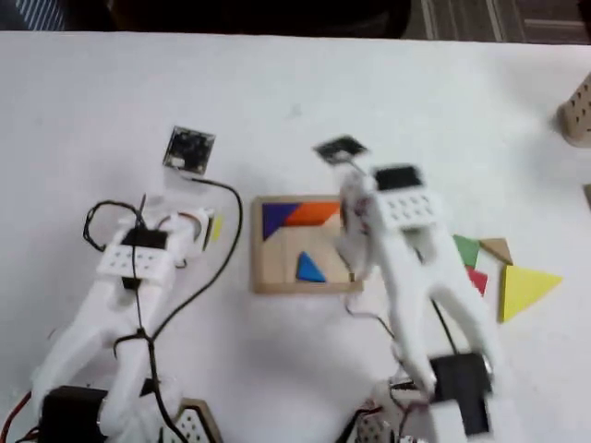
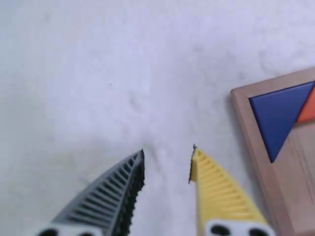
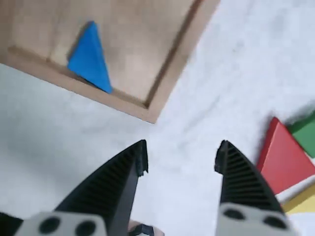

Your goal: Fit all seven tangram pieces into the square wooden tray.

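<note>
The square wooden tray [image 1: 263, 281] lies mid-table with a dark blue triangle [image 1: 274, 220], an orange piece [image 1: 316, 213] and a small light blue triangle [image 1: 309, 269] inside. To its right lie green [image 1: 466, 249], tan [image 1: 500, 248], red [image 1: 476, 280] and yellow [image 1: 524, 288] pieces. My right gripper [image 3: 181, 155] hangs open and holds nothing, over bare table just off the tray's corner [image 3: 156, 114], between the light blue triangle [image 3: 90, 59] and the red piece [image 3: 285, 157]. My left gripper [image 2: 167, 157] is open above the table, left of the tray [image 2: 241, 103].
A wooden block with holes [image 1: 577, 111] stands at the far right edge. Black cables [image 1: 217, 268] trail from the left arm toward the tray. White table stretches wide behind the tray and on the left.
</note>
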### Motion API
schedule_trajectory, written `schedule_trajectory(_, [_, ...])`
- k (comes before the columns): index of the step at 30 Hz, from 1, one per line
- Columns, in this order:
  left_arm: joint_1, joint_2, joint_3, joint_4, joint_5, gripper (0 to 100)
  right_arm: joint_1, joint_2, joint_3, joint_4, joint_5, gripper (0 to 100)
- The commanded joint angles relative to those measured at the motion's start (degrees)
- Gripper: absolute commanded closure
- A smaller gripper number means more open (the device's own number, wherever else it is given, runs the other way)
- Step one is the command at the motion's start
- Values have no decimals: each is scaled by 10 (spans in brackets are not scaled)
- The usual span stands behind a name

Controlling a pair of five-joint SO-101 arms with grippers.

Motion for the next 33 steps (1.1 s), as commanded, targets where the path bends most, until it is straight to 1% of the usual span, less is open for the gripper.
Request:
schedule_trajectory(1, [35, -29, -6, 33, 5, 816, 65, -149, 128, -77, 6, 846])
schedule_trajectory(4, [72, -29, -6, 57, 4, 816, 122, -233, 223, -134, 6, 922])
schedule_trajectory(7, [96, -29, -6, 62, 4, 832, 167, -278, 290, -188, 11, 980])
schedule_trajectory(9, [113, -29, -6, 59, 4, 889, 194, -287, 313, -202, 11, 981])
schedule_trajectory(11, [139, -29, -6, 58, 4, 972, 219, -287, 315, -201, 11, 979])
schedule_trajectory(12, [158, -29, -6, 61, 3, 986, 231, -287, 315, -201, 11, 979])
schedule_trajectory(14, [198, -29, -6, 68, 3, 965, 245, -287, 318, -201, 12, 979])
schedule_trajectory(16, [245, -29, -13, 79, 3, 981, 250, -287, 329, -206, 14, 979])
schedule_trajectory(20, [347, -29, -37, 119, 3, 977, 250, -287, 347, -220, 50, 979])
schedule_trajectory(22, [384, -25, -47, 134, 5, 977, 250, -287, 350, -220, 55, 979])
schedule_trajectory(24, [402, -24, -48, 135, 7, 977, 250, -287, 351, -220, 55, 979])
schedule_trajectory(31, [424, -23, -49, 132, 10, 977, 247, -287, 351, -226, 54, 979])
schedule_trajectory(33, [424, -22, -53, 132, 29, 976, 247, -287, 351, -228, 52, 979])
